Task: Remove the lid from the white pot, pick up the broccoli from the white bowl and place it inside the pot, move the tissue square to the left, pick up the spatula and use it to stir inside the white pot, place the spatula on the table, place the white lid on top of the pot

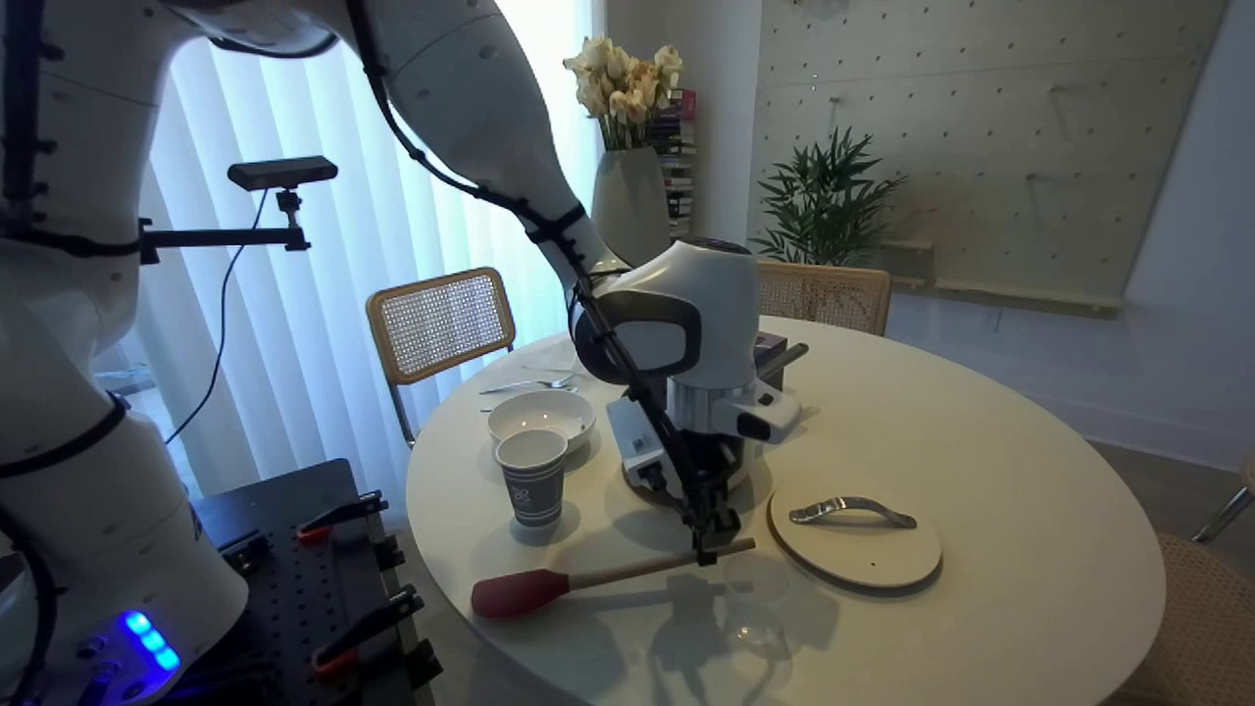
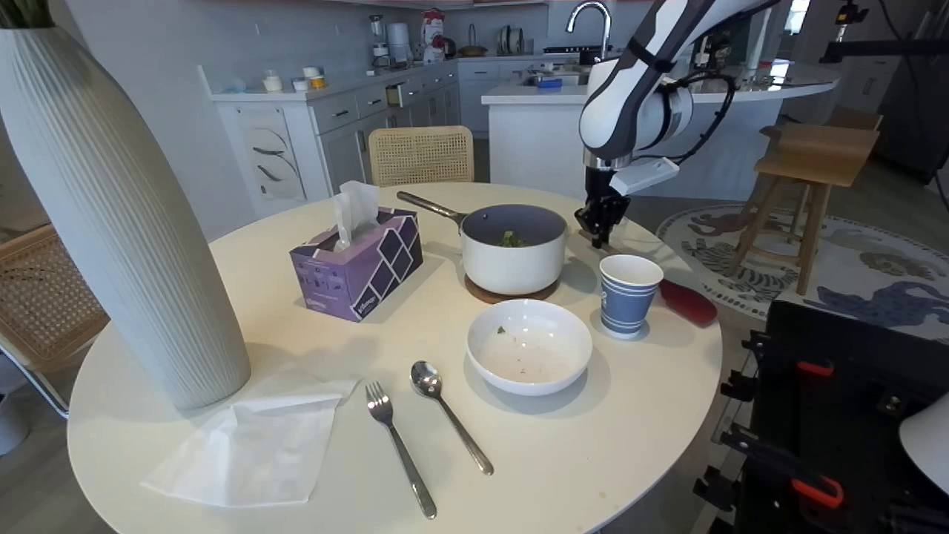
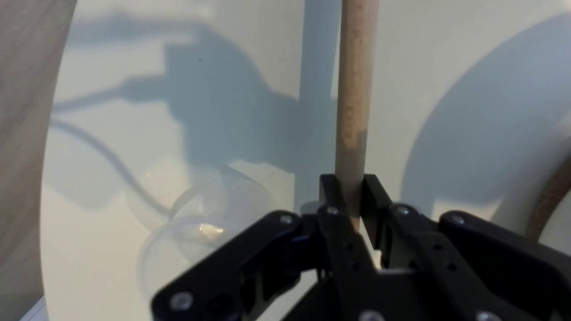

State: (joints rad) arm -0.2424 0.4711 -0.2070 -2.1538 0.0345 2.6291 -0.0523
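My gripper (image 3: 348, 185) is shut on the light wooden handle of the spatula (image 3: 354, 80), near its end. The dark red spatula head (image 1: 520, 593) points towards the table's edge; I cannot tell whether it touches the table (image 1: 1020, 549). Green broccoli (image 2: 510, 239) shows inside the lidless white pot (image 2: 513, 268), which the arm mostly hides in an exterior view. Handle up, the lid (image 1: 863, 554) lies on the table beyond the gripper. Only small green bits are in the white bowl (image 2: 530, 356). A white tissue square (image 2: 256, 445) lies flat beside the tall vase.
A patterned paper cup (image 2: 629, 297) stands between bowl and spatula head. A clear glass (image 3: 192, 249) is close beside the gripper. The purple tissue box (image 2: 359, 267), ribbed vase (image 2: 141, 245), fork (image 2: 400, 445) and spoon (image 2: 452, 415) are also on the table. A brown disc (image 2: 549, 291) supports the pot.
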